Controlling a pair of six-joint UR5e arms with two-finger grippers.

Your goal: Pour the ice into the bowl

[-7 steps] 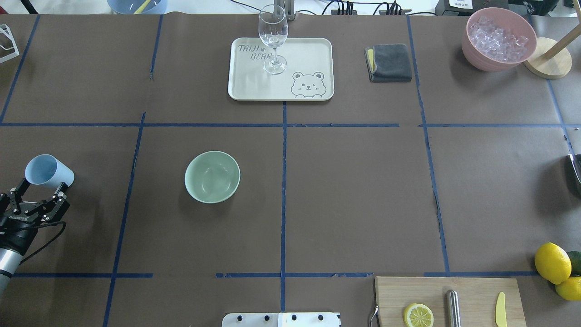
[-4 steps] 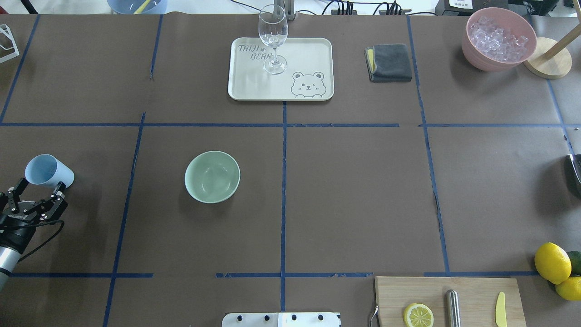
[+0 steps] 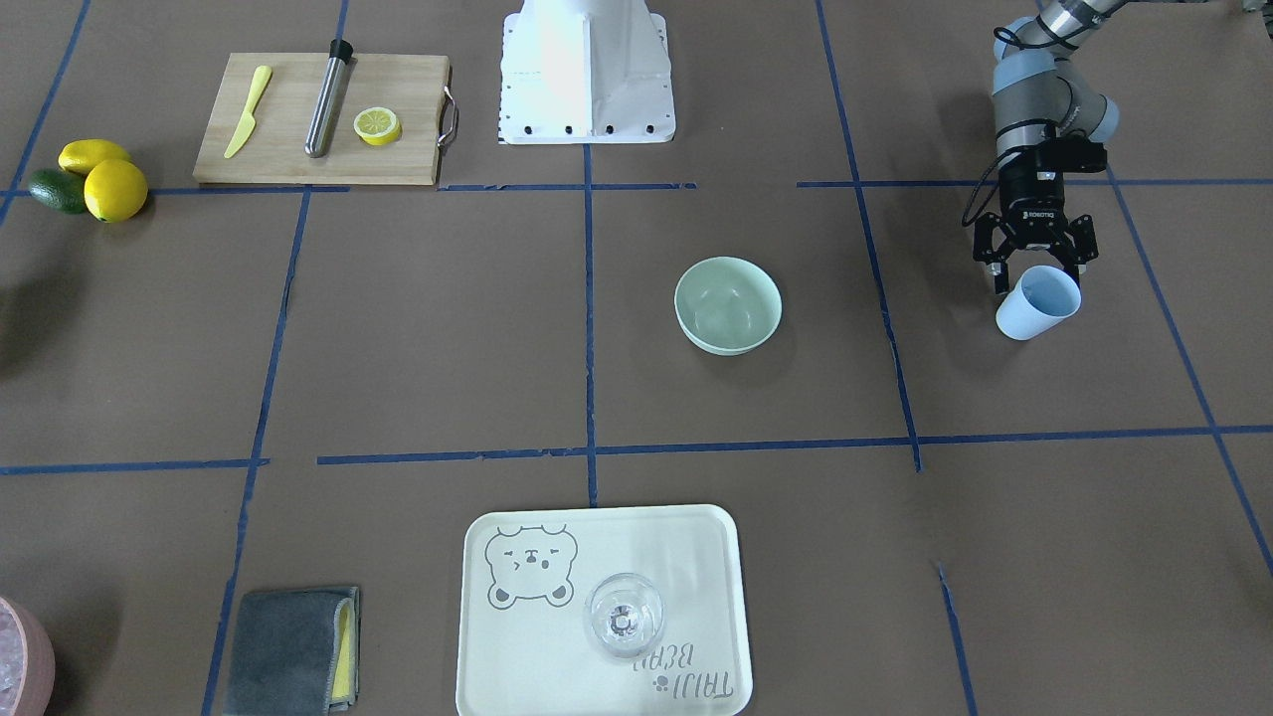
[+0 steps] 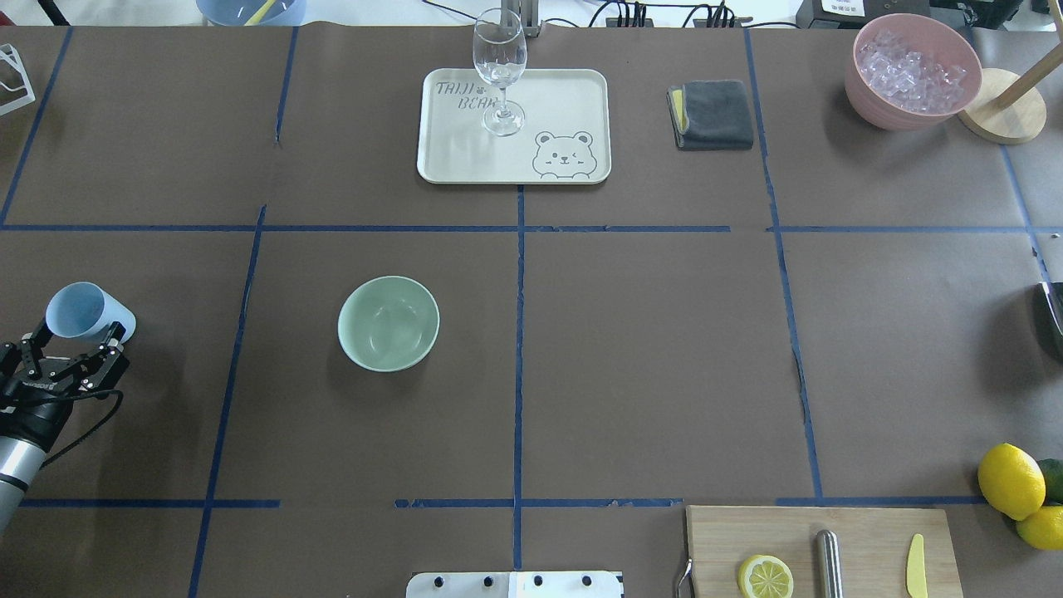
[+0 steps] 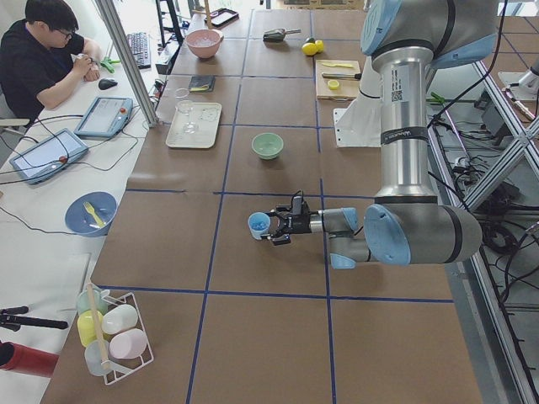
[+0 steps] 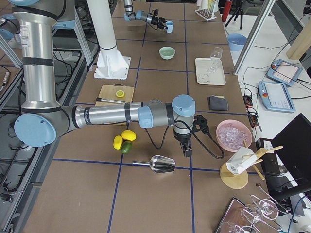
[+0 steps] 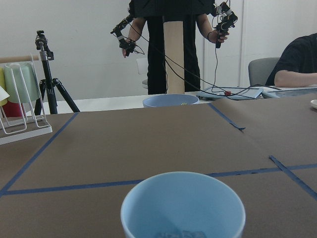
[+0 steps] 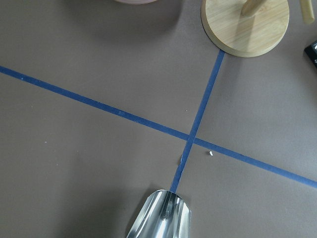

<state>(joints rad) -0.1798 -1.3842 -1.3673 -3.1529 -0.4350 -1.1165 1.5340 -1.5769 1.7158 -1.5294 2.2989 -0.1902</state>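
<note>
The pale mint-green bowl (image 4: 388, 324) (image 3: 728, 304) stands left of the table's middle; I see no ice in it. A light blue cup (image 4: 83, 311) (image 3: 1037, 303) stands upright at the far left. A few clear ice pieces (image 7: 181, 233) show at its bottom in the left wrist view. My left gripper (image 4: 75, 334) (image 3: 1037, 276) is open, held level, its fingers spread on either side of the cup. My right gripper (image 6: 186, 154) shows only in the exterior right view, above the table by a metal scoop (image 6: 163, 165); I cannot tell its state.
A pink container (image 4: 913, 71) of crushed ice sits far right at the back, by a wooden stand (image 4: 1001, 116). A bear tray (image 4: 573, 91) holds a wine glass (image 4: 499, 62). There are also a grey cloth (image 4: 712, 114), a cutting board (image 4: 864, 540) and lemons (image 4: 1011, 480).
My left gripper has shifted slightly and levelled out at the cup. The cup and the bowl have not moved.
</note>
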